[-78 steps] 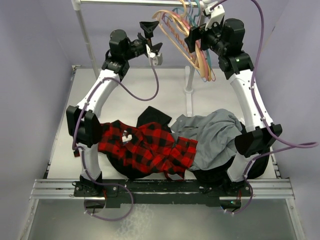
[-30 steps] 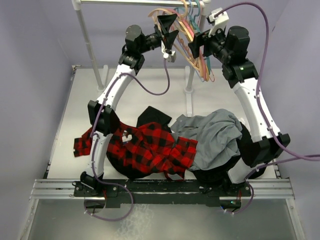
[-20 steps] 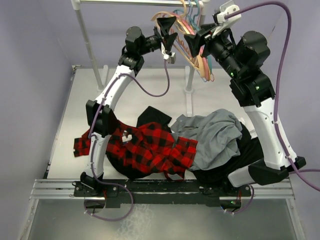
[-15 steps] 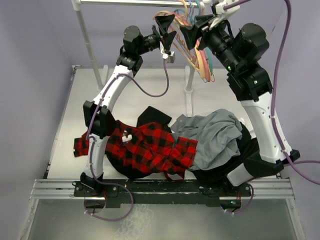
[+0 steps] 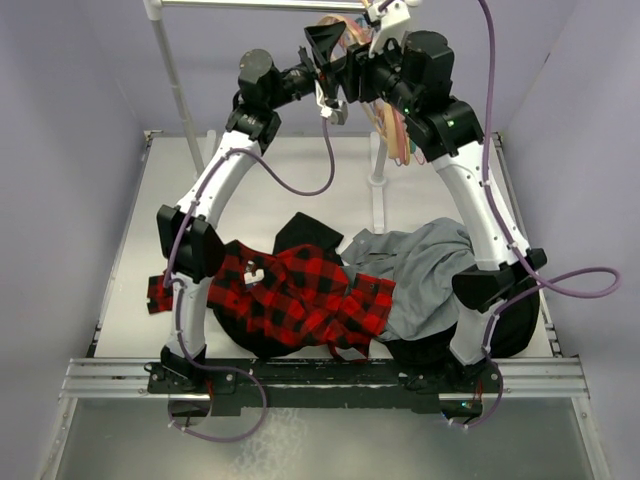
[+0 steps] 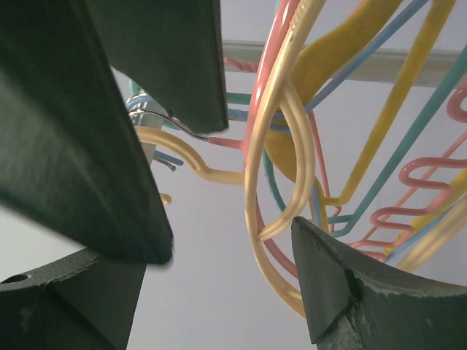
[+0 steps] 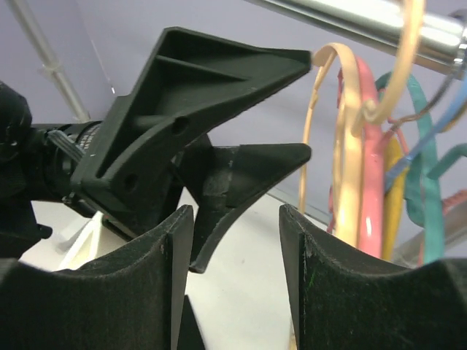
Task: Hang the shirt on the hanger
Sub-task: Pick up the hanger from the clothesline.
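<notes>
The red-and-black plaid shirt lies crumpled on the table between the arm bases. The tan hanger hangs with other hangers from the rail at the top. My left gripper is raised to the hangers and open. In the left wrist view the tan hanger's loop sits between the open fingers, close to the right one, ungripped. My right gripper is open and empty, facing the left gripper. In the right wrist view it points at the left fingers, with the tan hanger to the right.
A grey garment lies right of the shirt over a black garment. Pink and teal hangers hang beside the tan one. The rack's upright post stands at back left, and a second post is behind the hangers.
My left gripper rose to the hangers and has stayed there. My right gripper swung up and left, from right of the hangers to close against the left gripper. The shirt has not moved.
</notes>
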Robot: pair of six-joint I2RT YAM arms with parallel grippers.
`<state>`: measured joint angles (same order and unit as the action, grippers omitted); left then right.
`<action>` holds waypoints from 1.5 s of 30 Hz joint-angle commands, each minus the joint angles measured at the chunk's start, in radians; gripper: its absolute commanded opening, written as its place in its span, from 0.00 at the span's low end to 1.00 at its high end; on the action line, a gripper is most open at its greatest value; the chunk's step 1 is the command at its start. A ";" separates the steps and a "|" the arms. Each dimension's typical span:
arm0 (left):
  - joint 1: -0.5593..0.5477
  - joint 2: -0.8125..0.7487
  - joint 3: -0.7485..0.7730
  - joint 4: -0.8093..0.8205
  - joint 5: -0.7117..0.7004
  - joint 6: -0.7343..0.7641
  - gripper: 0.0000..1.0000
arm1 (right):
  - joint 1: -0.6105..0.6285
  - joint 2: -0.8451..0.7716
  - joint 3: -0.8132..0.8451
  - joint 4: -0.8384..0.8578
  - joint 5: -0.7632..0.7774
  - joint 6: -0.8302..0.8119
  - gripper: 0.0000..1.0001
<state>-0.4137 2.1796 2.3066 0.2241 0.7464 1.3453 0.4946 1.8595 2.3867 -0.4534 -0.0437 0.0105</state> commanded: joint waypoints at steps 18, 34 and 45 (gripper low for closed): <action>0.012 -0.112 -0.055 0.043 -0.008 0.014 0.80 | -0.021 -0.042 0.009 -0.012 0.036 0.077 0.51; 0.021 -0.130 -0.077 0.043 -0.008 0.025 0.80 | -0.019 -0.009 -0.006 -0.051 0.188 0.039 0.49; 0.024 -0.134 -0.087 0.047 -0.008 0.034 0.80 | -0.008 0.016 0.003 -0.060 0.240 0.000 0.41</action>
<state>-0.3988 2.1147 2.2269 0.2245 0.7349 1.3560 0.4797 1.8729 2.3798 -0.5266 0.1593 0.0422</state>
